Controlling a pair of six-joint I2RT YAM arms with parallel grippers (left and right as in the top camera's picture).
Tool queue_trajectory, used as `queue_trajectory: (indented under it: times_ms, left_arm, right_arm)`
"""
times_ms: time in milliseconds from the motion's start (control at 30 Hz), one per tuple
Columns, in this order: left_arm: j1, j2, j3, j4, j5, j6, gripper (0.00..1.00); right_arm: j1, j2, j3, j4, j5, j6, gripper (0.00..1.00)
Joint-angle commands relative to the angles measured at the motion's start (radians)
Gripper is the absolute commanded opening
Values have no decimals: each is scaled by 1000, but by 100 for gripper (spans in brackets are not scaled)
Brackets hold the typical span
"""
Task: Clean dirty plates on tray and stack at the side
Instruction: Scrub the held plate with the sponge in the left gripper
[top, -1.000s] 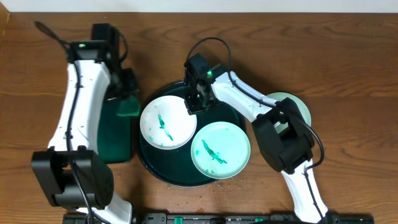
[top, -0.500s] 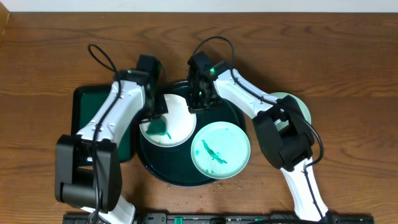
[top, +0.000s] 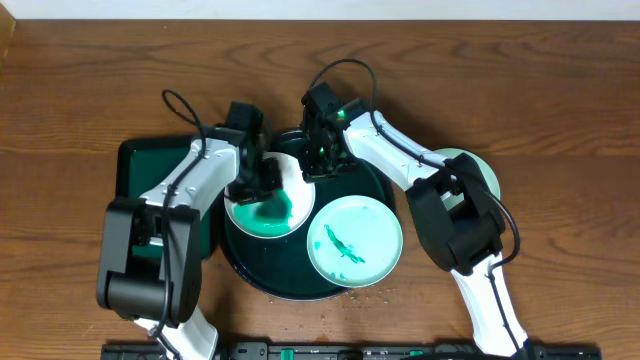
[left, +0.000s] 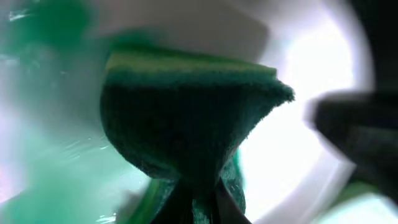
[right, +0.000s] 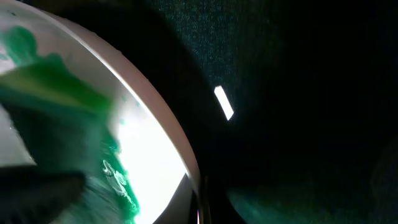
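Observation:
The round dark tray (top: 290, 280) holds two dirty plates. On the left plate (top: 290, 190) a wide green smear covers the near half. My left gripper (top: 257, 186) is shut on a green sponge (left: 186, 118) with a yellow layer, pressed onto that plate (left: 305, 74). My right gripper (top: 313, 170) is shut on the same plate's far right rim (right: 168, 130). The second plate (top: 355, 240) lies at the tray's front right with a thin green streak. A third, pale plate (top: 478, 172) sits on the wood at the right, partly under my right arm.
A rectangular dark green tray (top: 135, 170) lies left of the round tray, partly under my left arm. Small crumbs dot the wood near the front edge (top: 370, 295). Bare tabletop (top: 560, 120) stretches to the far right and along the back.
My left arm swung right from the rectangular tray onto the left plate with the sponge. The plate's thin streak is now a broad green smear. The right arm stayed put.

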Motion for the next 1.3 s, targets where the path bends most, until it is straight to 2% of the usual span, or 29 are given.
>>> queue_trajectory:
  times_ms: [0,67,167,300,367,567,633,733,867,933,1267]
  left_arm:
    - [-28,52,-5,54,202,92,7]
    - [-22,52,10,53,72,42,7]
    - [-7,52,35,43,-200,-60,7]
    - [10,51,71,-56,-555,-270,7]
    - [20,51,85,-107,-634,-338,7]
    - [33,51,87,-227,-593,-338,7]
    - [30,51,87,-273,-536,-313,7]
    - [25,52,87,-287,-324,-132,7]
    - [16,51,87,-267,17,175,7]
    - [16,51,87,-250,115,278,7]
    - [16,52,87,-2,126,299,7]
  right_arm:
    - [-9,88,-20,3,106,26,1]
    - [-9,88,-20,3,106,26,1]
    - [-9,88,-20,3,106,26,1]
    - [-6,88,-20,3,107,23,1]
    - [-3,88,-20,3,108,22,1]
    - [-2,88,-20,7,108,18,1]
    - [-2,88,-20,7,108,18,1]
    - [-2,88,-20,8,108,18,1]
    - [-2,88,-20,11,108,18,1]
    - [-2,88,-20,11,108,18,1]
    - [-3,88,-20,11,108,14,1]
